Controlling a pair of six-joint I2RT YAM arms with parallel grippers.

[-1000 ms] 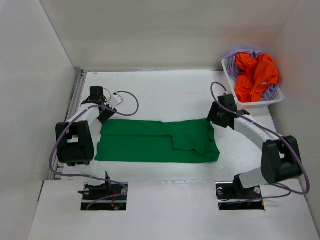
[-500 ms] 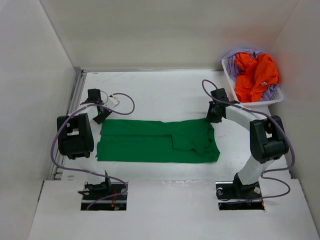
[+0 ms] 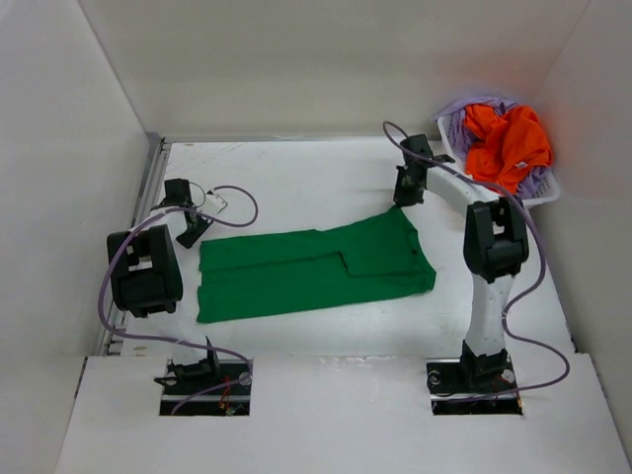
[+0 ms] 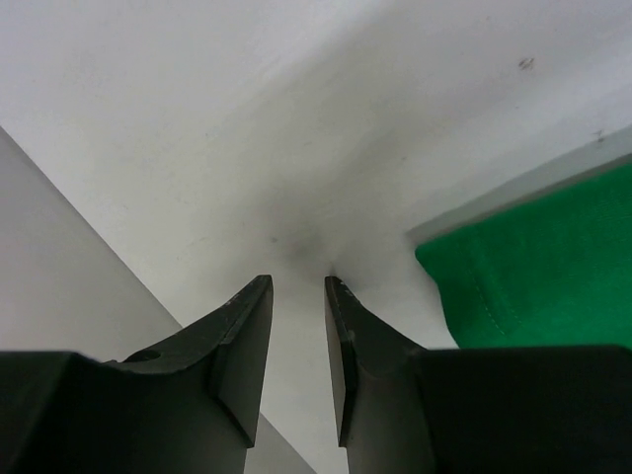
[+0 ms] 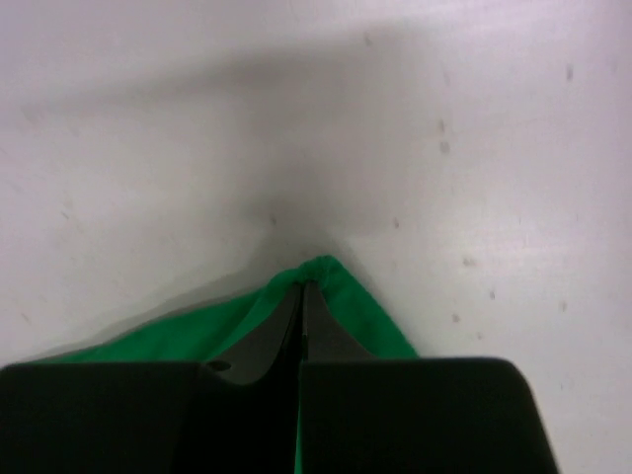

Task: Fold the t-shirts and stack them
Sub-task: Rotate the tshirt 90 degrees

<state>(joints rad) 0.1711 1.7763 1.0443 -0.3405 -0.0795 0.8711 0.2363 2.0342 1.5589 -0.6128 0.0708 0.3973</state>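
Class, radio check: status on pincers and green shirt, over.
Right pincer shut on green t-shirt corner. Left pincer open, empty, beside shirt. Nothing blocking.

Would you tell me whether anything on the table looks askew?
The green t-shirt lies skewed: the right gripper is shut on its far right corner, while the left gripper grips nothing beside the left edge.

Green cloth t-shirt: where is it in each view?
Top external: green cloth t-shirt spread flat at the picture's centre.
Left wrist: its corner, lower right, apart from the left tool.
Right wrist: bottom centre, corner pinched by the right tool.
Shared landmark: the white table surface.
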